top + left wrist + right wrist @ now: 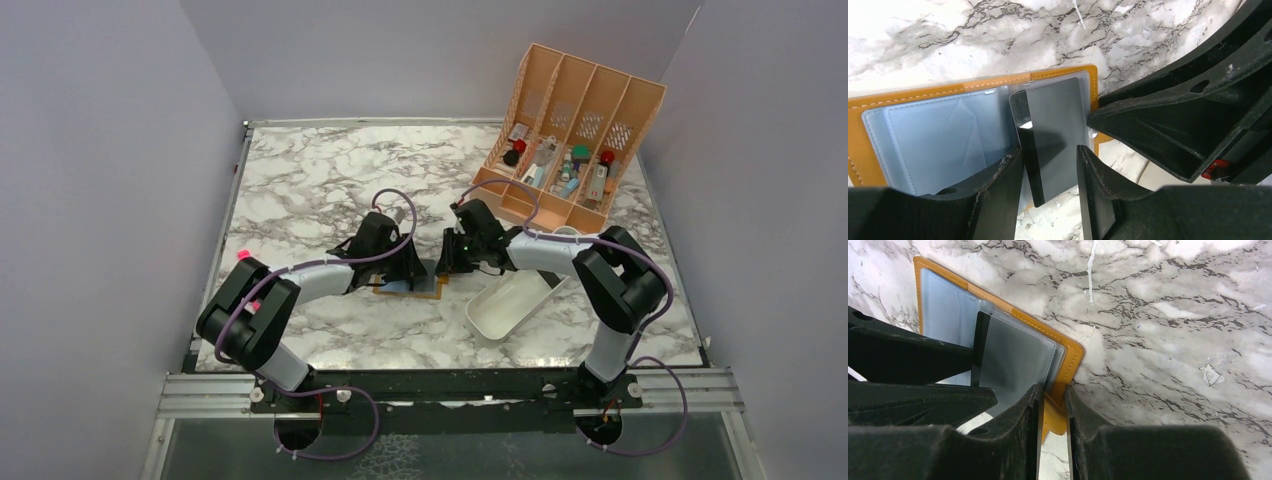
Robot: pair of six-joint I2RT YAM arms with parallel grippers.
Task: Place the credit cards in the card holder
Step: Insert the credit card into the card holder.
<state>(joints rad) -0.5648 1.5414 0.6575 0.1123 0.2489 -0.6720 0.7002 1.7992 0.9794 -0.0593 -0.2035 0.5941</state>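
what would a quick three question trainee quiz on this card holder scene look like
1. True or false: the card holder is folded shut.
2. What stands between the fingers of the left gripper? A a coin; B a credit card; C a key.
3. Which gripper pinches the card holder's orange edge?
Key: 1 false, it lies open; 2 B; 3 the right gripper.
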